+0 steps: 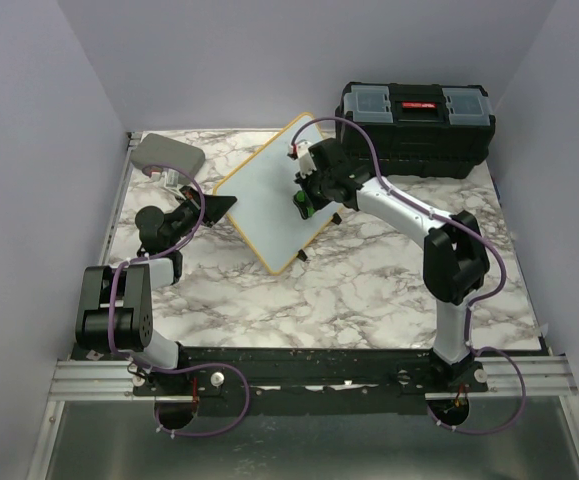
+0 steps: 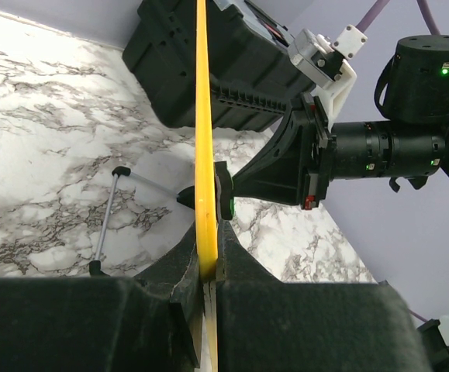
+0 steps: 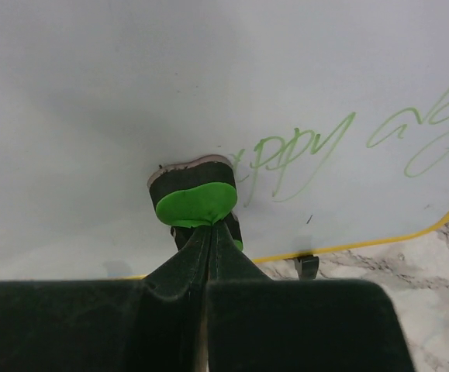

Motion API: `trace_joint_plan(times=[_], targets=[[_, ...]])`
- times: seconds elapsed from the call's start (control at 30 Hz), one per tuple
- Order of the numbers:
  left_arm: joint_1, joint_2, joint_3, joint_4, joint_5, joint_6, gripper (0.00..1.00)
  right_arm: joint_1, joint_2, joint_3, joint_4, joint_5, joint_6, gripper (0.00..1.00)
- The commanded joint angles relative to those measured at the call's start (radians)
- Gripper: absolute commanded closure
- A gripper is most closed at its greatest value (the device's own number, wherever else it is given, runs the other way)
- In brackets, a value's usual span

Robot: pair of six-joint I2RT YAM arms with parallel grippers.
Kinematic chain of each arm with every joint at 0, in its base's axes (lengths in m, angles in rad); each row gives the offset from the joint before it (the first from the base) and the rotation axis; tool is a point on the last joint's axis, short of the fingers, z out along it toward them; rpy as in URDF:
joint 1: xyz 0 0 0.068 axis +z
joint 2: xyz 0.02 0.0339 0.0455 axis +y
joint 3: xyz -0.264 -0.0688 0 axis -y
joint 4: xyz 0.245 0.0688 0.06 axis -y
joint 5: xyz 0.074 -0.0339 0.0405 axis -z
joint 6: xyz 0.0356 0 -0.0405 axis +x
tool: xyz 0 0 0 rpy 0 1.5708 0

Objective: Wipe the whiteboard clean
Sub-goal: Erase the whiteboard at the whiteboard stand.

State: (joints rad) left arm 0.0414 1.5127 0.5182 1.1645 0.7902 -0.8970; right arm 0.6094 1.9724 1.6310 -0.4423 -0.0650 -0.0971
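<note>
The whiteboard [image 1: 274, 190] stands tilted on the marble table, yellow-framed, with green handwriting [image 3: 309, 151] on its face. My left gripper [image 1: 212, 207] is shut on the board's left edge [image 2: 205, 155], seen edge-on in the left wrist view. My right gripper [image 1: 304, 200] is shut on a small round eraser [image 3: 195, 200] with a green back and black felt. The felt is pressed against the board's face, just left of the green writing. The eraser also shows in the left wrist view [image 2: 229, 203], against the board.
A black toolbox [image 1: 416, 125] stands at the back right, close behind the right arm. A grey rounded case [image 1: 167, 155] lies at the back left. The board's wire foot [image 2: 106, 221] rests on the table. Purple walls close in on three sides.
</note>
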Motion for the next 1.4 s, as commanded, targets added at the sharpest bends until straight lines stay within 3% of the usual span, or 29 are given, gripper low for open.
trace_joint_plan(times=[0.0, 0.27, 0.33, 0.5, 0.67, 0.87, 1.37], targets=[[-0.027, -0.006, 0.016, 0.0, 0.09, 0.013, 1.0, -0.012, 0.046, 0.001, 0.035, 0.1, -0.018, 0.99], [-0.026, -0.001, 0.014, 0.003, 0.091, 0.01, 1.0, -0.01, 0.064, 0.025, -0.09, -0.267, -0.119, 0.99], [-0.026, -0.003, 0.013, 0.002, 0.092, 0.012, 1.0, -0.01, 0.068, 0.033, -0.091, -0.3, -0.109, 0.99], [-0.026, -0.007, 0.011, 0.0, 0.092, 0.015, 1.0, -0.011, 0.052, 0.029, -0.031, -0.236, -0.037, 0.99], [-0.026, -0.012, 0.01, -0.003, 0.091, 0.015, 1.0, -0.016, 0.044, 0.022, 0.049, 0.047, 0.037, 0.99], [-0.026, -0.005, 0.011, 0.003, 0.091, 0.012, 1.0, -0.024, 0.022, 0.031, 0.103, -0.066, 0.061, 0.99], [-0.027, -0.013, 0.007, -0.008, 0.091, 0.02, 1.0, -0.026, 0.02, 0.044, 0.151, 0.06, 0.079, 0.99]])
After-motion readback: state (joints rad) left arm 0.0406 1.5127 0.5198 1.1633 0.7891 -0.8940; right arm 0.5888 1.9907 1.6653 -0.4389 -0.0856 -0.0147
